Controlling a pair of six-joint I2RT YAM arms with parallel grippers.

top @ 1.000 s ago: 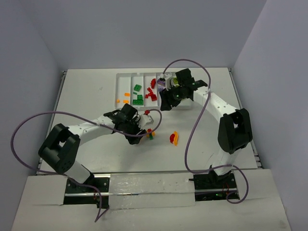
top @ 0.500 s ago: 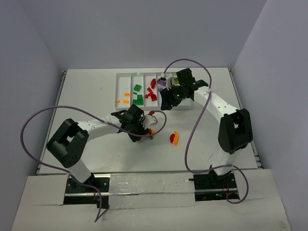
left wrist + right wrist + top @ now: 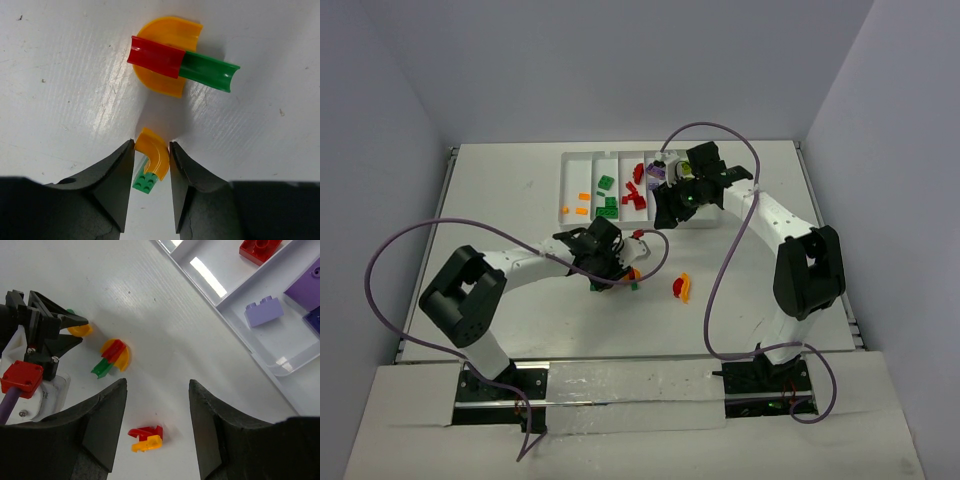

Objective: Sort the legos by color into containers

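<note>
Left wrist view: the left fingers have slid over and squeezed in on a small orange curved lego. It sits on the surface, touching a green lego. Next it can go to the tray. Right fingers hang apart there, holding nothing.

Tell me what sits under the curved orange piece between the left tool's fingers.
A small green brick peeks out below the orange piece. How far it runs underneath, and whether they are joined, is covered.
</note>
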